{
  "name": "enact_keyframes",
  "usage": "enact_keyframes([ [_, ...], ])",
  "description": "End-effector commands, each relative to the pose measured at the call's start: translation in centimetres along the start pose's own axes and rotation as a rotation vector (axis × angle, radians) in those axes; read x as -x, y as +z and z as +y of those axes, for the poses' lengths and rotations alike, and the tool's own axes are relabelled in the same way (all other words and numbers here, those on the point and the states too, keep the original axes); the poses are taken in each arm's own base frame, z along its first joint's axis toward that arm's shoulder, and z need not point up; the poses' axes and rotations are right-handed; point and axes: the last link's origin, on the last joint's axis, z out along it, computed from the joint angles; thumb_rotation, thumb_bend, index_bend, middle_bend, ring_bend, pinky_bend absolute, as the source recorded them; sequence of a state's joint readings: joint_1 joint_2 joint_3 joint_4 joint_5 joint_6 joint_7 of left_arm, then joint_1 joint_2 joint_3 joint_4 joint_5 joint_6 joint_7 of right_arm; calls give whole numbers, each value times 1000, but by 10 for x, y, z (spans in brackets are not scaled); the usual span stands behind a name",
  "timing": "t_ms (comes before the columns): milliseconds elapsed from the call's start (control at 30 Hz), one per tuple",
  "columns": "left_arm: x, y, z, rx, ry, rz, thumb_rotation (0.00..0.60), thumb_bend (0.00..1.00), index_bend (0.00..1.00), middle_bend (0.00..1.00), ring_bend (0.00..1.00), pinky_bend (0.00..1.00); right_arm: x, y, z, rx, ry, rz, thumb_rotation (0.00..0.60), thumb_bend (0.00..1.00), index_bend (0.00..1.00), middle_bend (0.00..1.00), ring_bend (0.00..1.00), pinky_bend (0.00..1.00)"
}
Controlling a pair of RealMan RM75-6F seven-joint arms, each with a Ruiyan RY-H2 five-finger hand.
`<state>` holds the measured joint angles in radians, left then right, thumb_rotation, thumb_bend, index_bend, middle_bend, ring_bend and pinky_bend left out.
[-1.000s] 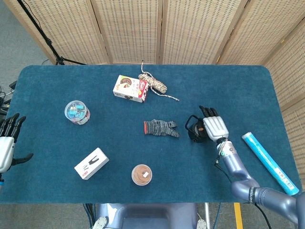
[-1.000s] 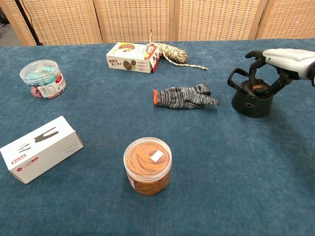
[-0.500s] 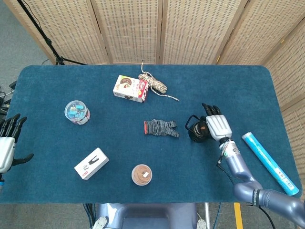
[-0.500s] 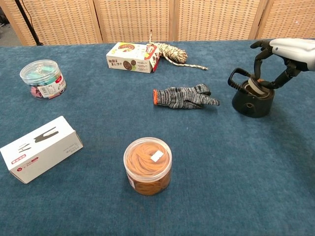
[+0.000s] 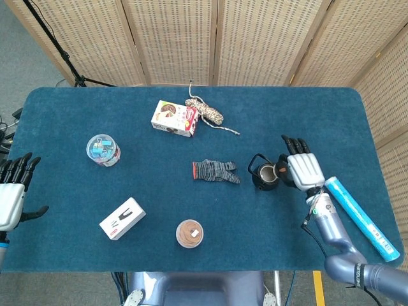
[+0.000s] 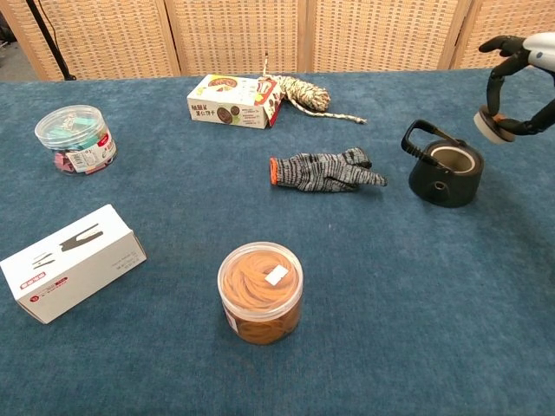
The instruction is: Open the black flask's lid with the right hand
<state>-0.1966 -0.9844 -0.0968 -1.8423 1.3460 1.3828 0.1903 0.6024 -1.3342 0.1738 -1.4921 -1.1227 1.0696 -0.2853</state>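
Right hand [image 6: 520, 78] of mine pinches the small round lid [image 6: 492, 125] up and to the right of the squat black flask [image 6: 446, 173], which stands open-mouthed beside the grey knitted glove [image 6: 325, 170].

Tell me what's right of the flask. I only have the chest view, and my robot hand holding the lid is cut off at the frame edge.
Observer: A light blue tube lies on the table, just right of the right robot hand.
Operator: Is the lid clear of the flask's mouth?
Observer: Yes. In the head view, the right robot hand sits to the right of the black flask, and the flask's open mouth is uncovered.
Operator: And my other hand?
Observer: The left robot hand is at the table's left edge, fingers spread, holding nothing.
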Motion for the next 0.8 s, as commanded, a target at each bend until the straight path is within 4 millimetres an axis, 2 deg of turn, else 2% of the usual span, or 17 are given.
enact_keyframes([
  [33, 1, 0, 0, 0, 0, -1, 600, 52, 0, 0, 0, 0, 2, -21, 15, 29, -46, -10, 600, 423, 634, 2, 0, 0],
  [233, 3, -1, 4, 16, -7, -8, 600, 51, 0, 0, 0, 0, 23, -52, 29, 60, -80, -92, 600, 423, 635, 2, 0, 0],
  [500, 4, -3, 4, 16, -1, -12, 600, 51, 0, 0, 0, 0, 51, -66, 35, 79, -71, -164, 600, 423, 632, 2, 0, 0],
  [567, 4, -3, 3, 15, -2, -9, 600, 51, 0, 0, 0, 0, 54, -68, 33, 64, -61, -175, 600, 423, 523, 1, 0, 0],
  [633, 4, -4, 3, 14, -5, -11, 600, 51, 0, 0, 0, 0, 57, -70, 31, 44, -38, -190, 600, 420, 197, 0, 0, 0],
  [667, 4, -4, 3, 14, -5, -11, 600, 51, 0, 0, 0, 0, 57, -70, 31, 39, -34, -192, 600, 419, 170, 0, 0, 0],
  [700, 4, -4, 2, 13, -5, -13, 600, 51, 0, 0, 0, 0, 57, -71, 31, 33, -30, -187, 600, 410, 54, 0, 0, 0],
  [733, 4, -4, 2, 13, -6, -12, 600, 51, 0, 0, 0, 0, 55, -71, 31, 31, -29, -178, 600, 402, 7, 0, 0, 0],
  [800, 3, -5, 2, 12, -7, -11, 600, 51, 0, 0, 0, 0, 50, -72, 31, 29, -20, -150, 600, 394, 0, 0, 0, 0],
])
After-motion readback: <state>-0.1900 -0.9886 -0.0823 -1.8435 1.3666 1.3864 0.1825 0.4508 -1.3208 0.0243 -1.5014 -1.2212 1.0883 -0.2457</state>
